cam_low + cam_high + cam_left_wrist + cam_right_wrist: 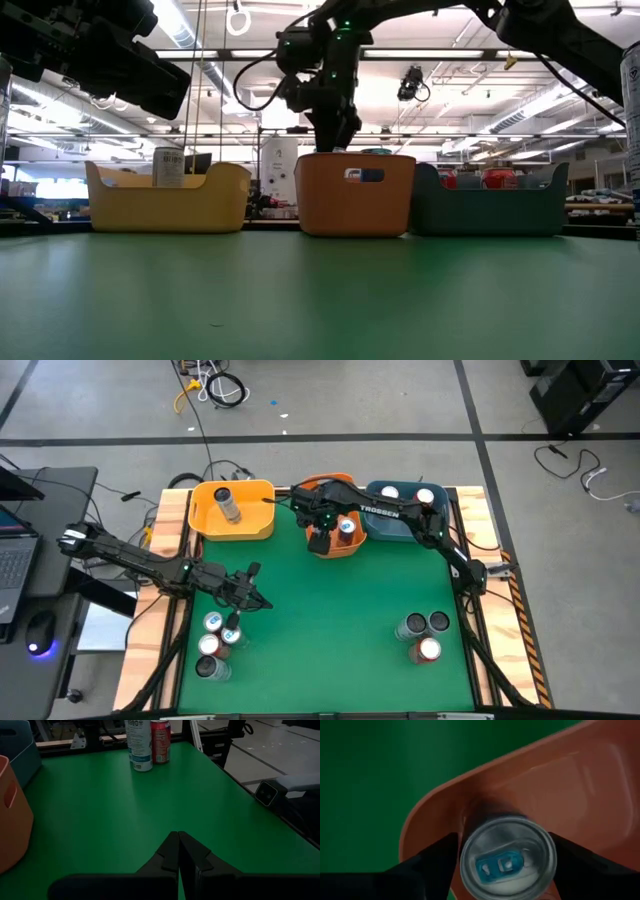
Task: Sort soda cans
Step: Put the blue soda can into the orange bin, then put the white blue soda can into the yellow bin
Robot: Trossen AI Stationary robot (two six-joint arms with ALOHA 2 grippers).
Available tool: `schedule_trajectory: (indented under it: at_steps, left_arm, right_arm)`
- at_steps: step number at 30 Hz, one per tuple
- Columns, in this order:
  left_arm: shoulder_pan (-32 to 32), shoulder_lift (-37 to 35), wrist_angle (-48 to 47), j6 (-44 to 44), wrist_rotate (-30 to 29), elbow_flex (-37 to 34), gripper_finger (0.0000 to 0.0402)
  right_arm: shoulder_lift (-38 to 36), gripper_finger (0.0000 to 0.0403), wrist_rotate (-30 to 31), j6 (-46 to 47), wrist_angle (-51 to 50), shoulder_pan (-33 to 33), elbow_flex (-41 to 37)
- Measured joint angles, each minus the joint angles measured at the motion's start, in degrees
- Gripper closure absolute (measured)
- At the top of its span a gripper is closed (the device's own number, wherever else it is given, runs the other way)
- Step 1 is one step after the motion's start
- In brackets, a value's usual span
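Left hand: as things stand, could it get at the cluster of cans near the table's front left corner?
Probably yes. The left hand, shut and empty, sits just behind that cluster of cans, with only bare green table between them; it would need to open first.

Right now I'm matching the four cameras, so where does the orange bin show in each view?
High view: orange bin at the table's far edge, centre, under the right gripper.
Low view: centre, between yellow bin and blue bin.
Left wrist view: left edge.
Right wrist view: fills the right, around a can.
Shared landmark: green table.
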Motion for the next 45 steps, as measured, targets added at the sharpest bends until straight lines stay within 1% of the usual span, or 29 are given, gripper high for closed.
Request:
schedule_trajectory:
  at_steps: [6, 9, 12, 15, 21, 28, 33, 36, 39, 42, 44, 45]
  left_arm:
    - [0.0, 0.0, 0.0, 0.0, 0.0, 0.0, 0.0397]
    - [0.0, 0.0, 0.0, 0.0, 0.0, 0.0, 0.0397]
    - [0.0, 0.0, 0.0, 0.0, 0.0, 0.0, 0.0397]
    - [0.0, 0.0, 0.1, 0.0, 0.0, 0.0, 0.0397]
    - [0.0, 0.0, 0.9, 0.0, 0.0, 0.0, 0.0397]
    - [0.0, 0.0, 0.1, 0.0, 0.0, 0.3, 0.0397]
    - [0.0, 0.0, -4.4, 0.0, 0.0, 3.9, 0.0397]
    - [0.0, 0.0, -8.4, 0.8, 0.0, 6.3, 0.0397]
    - [0.0, 0.0, -10.3, 1.2, 0.0, 7.8, 0.0397]
    - [0.0, 0.0, -11.2, 1.3, 0.0, 8.2, 0.0397]
    - [0.0, 0.0, -11.7, 1.3, 0.0, 8.2, 0.0397]
    - [0.0, 0.0, -11.9, 1.3, 0.0, 8.2, 0.0397]
  right_arm:
    - [0.0, 0.0131, -0.1, 0.1, 0.0, 0.0, 0.0]
    - [0.0, 0.0128, -0.1, 0.1, 0.0, 0.0, 0.0]
    - [0.0, 0.0116, 1.5, -0.1, -0.1, 0.0, 0.0]
    - [-0.1, 0.0101, 1.8, -0.1, -0.4, 0.0, 0.1]
    - [-0.6, 0.0073, 2.1, -0.5, -2.1, 0.0, 2.8]
    - [-3.4, 0.0056, 2.4, -0.5, -2.4, 0.5, 2.7]
    - [-7.9, 0.006, 2.5, -2.0, -2.4, 2.4, 2.7]
    - [-11.3, 0.0073, 2.7, -3.1, -2.5, 4.4, 2.8]
    - [-15.0, 0.0101, 2.7, -2.2, -5.1, 7.2, 2.8]
    - [-18.3, 0.0149, 2.7, 0.9, -9.5, 10.4, 2.8]
    - [-20.0, 0.0191, 2.7, 4.4, -11.8, 12.6, 2.8]
    - [-21.0, 0.0214, 2.7, 6.2, -11.4, 13.8, 2.2]
